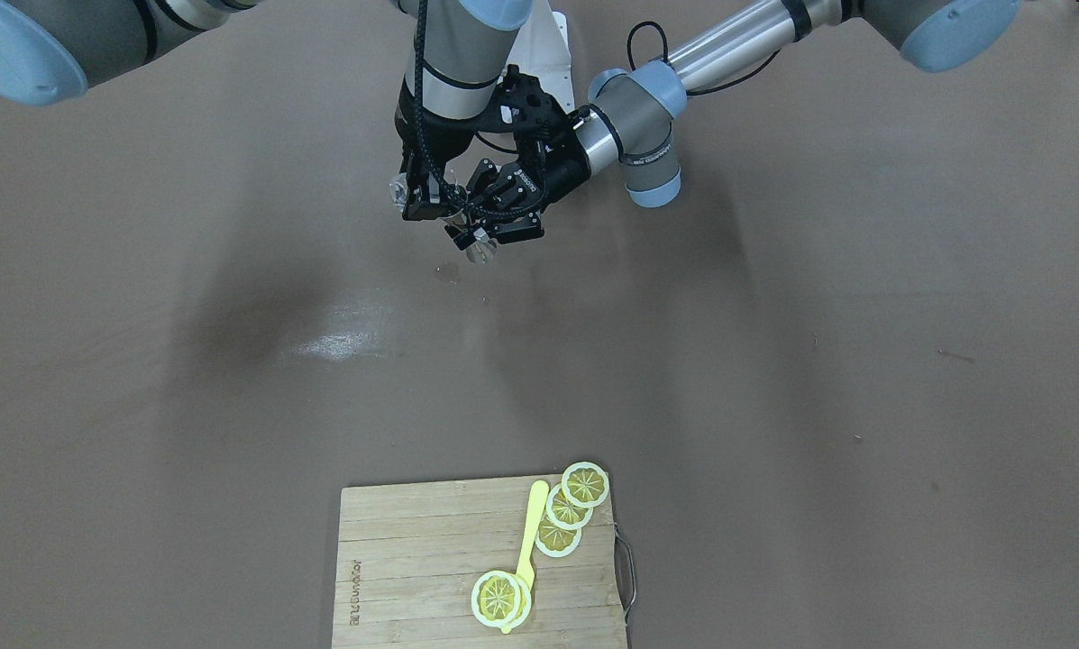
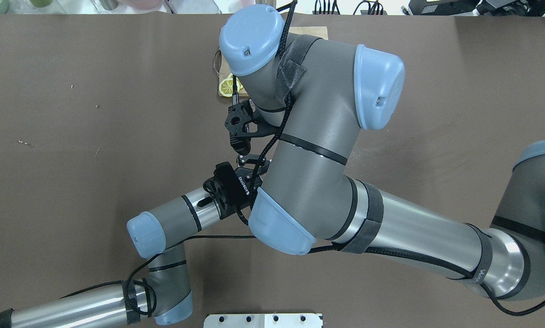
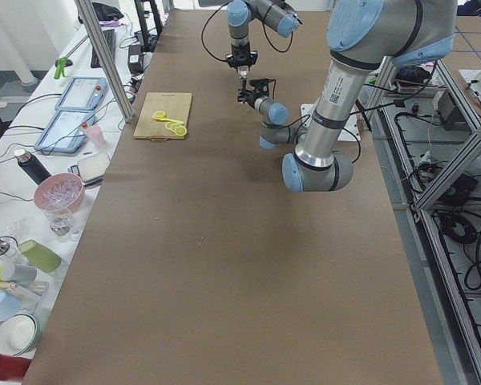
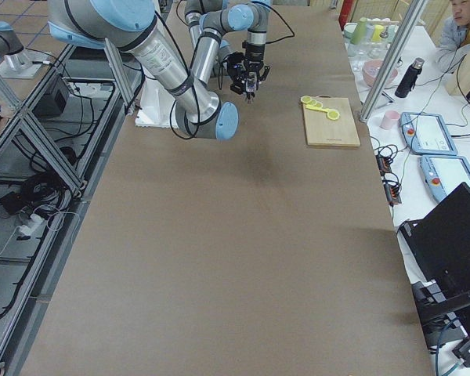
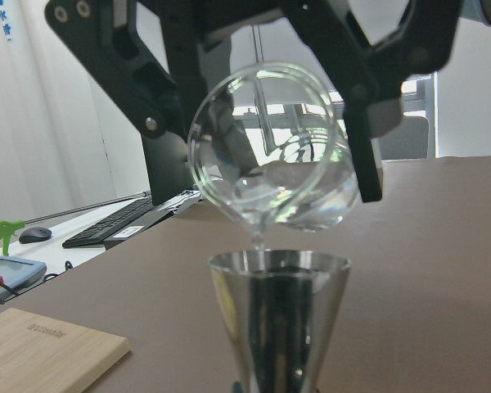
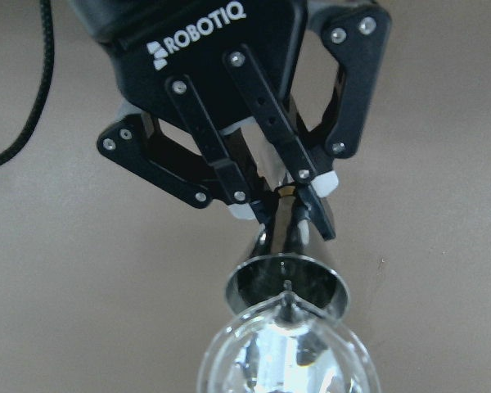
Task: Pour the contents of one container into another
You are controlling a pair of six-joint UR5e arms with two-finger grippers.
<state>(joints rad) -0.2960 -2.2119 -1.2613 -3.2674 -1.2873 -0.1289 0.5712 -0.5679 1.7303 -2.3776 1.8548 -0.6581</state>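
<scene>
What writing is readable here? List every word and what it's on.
"ROBOTIQ": on the body of the left hand, which holds the metal cup.
Burnt-in mark on the cutting board: too blurred to read.
Print on the left arm near the wrist: too small to read.

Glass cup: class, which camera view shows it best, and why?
Left wrist-mounted view: the glass cup sits mid-frame, tilted above the jigger. The right wrist view crops it; the front-facing view shows a speck; overhead hides it.
</scene>
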